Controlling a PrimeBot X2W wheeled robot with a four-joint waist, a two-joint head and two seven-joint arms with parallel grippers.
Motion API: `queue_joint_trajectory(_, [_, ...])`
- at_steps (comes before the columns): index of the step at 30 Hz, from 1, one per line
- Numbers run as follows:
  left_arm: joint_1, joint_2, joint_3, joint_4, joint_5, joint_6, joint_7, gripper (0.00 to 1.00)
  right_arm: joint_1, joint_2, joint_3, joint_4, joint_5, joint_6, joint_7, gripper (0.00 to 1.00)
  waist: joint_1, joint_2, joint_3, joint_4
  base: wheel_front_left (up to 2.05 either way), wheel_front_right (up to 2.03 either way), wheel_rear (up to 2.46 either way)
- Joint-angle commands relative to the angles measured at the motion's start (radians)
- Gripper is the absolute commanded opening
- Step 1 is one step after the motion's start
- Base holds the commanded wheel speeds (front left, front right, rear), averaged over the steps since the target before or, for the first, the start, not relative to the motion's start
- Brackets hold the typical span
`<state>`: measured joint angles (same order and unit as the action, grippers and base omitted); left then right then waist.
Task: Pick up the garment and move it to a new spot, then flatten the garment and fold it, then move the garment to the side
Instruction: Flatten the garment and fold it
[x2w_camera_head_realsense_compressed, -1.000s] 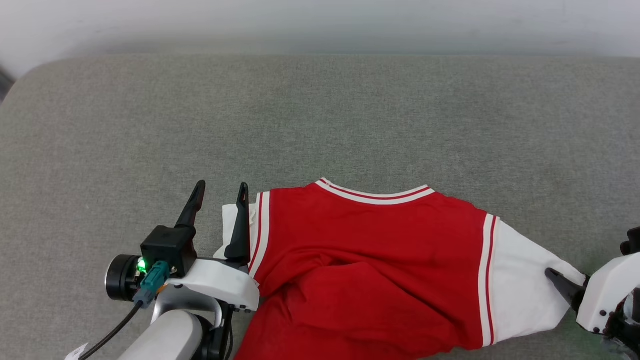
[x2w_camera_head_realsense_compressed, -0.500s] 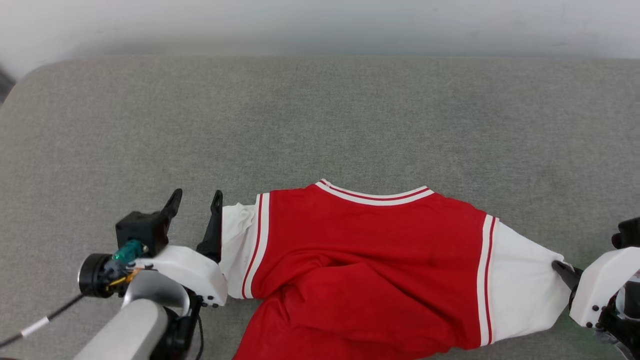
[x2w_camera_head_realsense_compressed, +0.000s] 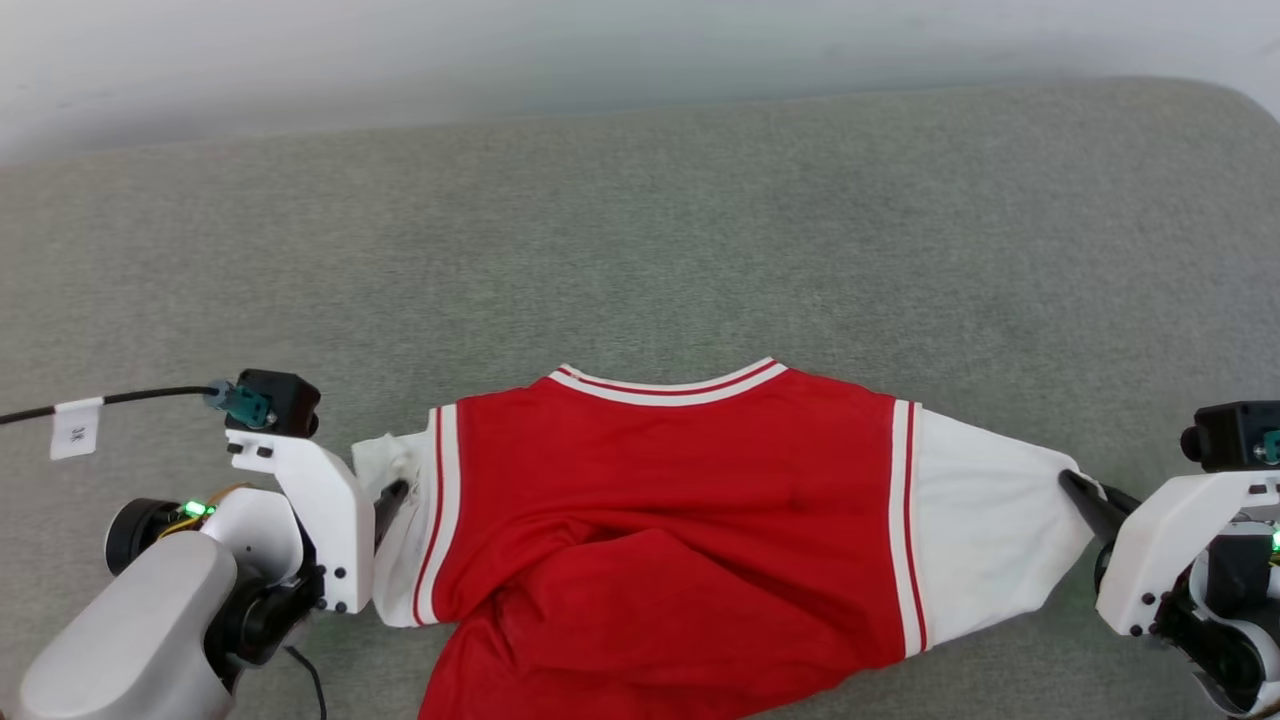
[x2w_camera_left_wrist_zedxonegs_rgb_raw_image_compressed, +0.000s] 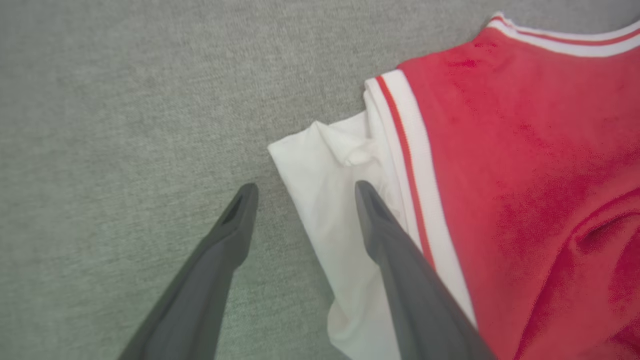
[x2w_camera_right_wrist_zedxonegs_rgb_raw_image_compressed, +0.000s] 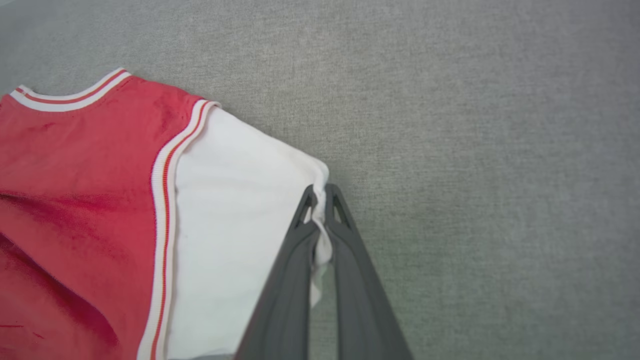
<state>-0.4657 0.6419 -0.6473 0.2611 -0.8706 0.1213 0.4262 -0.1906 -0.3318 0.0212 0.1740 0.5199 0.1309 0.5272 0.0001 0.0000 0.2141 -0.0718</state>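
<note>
Red shirt (x2w_camera_head_realsense_compressed: 660, 480) with white sleeves, spread wide across the near part of a grey fabric surface (x2w_camera_head_realsense_compressed: 640, 220). Striped collar trim (x2w_camera_head_realsense_compressed: 665, 385) toward the far side, lower hem cut off by the bottom edge of the head view. Red body smooth across the shoulders, bunched into deep folds lower down the middle.

At the right sleeve (x2w_camera_head_realsense_compressed: 985, 530), right end effector (x2w_camera_head_realsense_compressed: 1075, 485) pinched narrow on the cuff edge. Seen from the right wrist, right end effector (x2w_camera_right_wrist_zedxonegs_rgb_raw_image_compressed: 321, 192) with white cloth caught between its two dark fingers. Sleeve drawn out to a point toward that grip.

At the left sleeve (x2w_camera_head_realsense_compressed: 405, 570), left end effector (x2w_camera_head_realsense_compressed: 388, 498) spread wide, gripping nothing. Seen from the left wrist, left end effector (x2w_camera_left_wrist_zedxonegs_rgb_raw_image_compressed: 305, 187) with one finger over the white cloth and the other over bare grey, the sleeve's outer edge between them. Contact with the cloth impossible to judge. Left sleeve crumpled and folded in on itself beside the striped shoulder seam.

Open room: broad bare stretch of grey beyond the collar, up to the pale wall (x2w_camera_head_realsense_compressed: 600, 50). Bare grey outside both sleeves. Rounded corner of the surface at the far right. Black cable (x2w_camera_head_realsense_compressed: 140, 396) with a white tag (x2w_camera_head_realsense_compressed: 75, 432) running off leftward from the left wrist, over the grey.
</note>
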Motion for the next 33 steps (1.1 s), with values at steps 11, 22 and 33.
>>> queue_joint_trajectory(11, [-0.008,-0.063,-0.090,0.183,-0.112,-0.073,0.270,0.00,-0.022,0.027,0.031,0.017,0.002,0.000,-0.033,0.00,-0.0001,0.0000,0.035,-0.057,0.00,0.00,0.00])
queue_joint_trajectory(22, [-0.160,-0.078,-0.027,0.216,-0.017,-0.020,0.073,0.00,-0.092,-0.024,0.056,0.040,-0.034,0.000,-0.092,0.00,-0.0001,0.0000,-0.029,-0.046,0.00,0.00,0.00])
queue_joint_trajectory(33, [-0.368,-0.140,0.016,0.293,0.079,0.019,-0.132,0.00,-0.351,-0.054,0.078,0.188,-0.044,0.000,-0.155,0.00,-0.0001,0.0000,-0.106,-0.013,0.00,0.00,0.00])
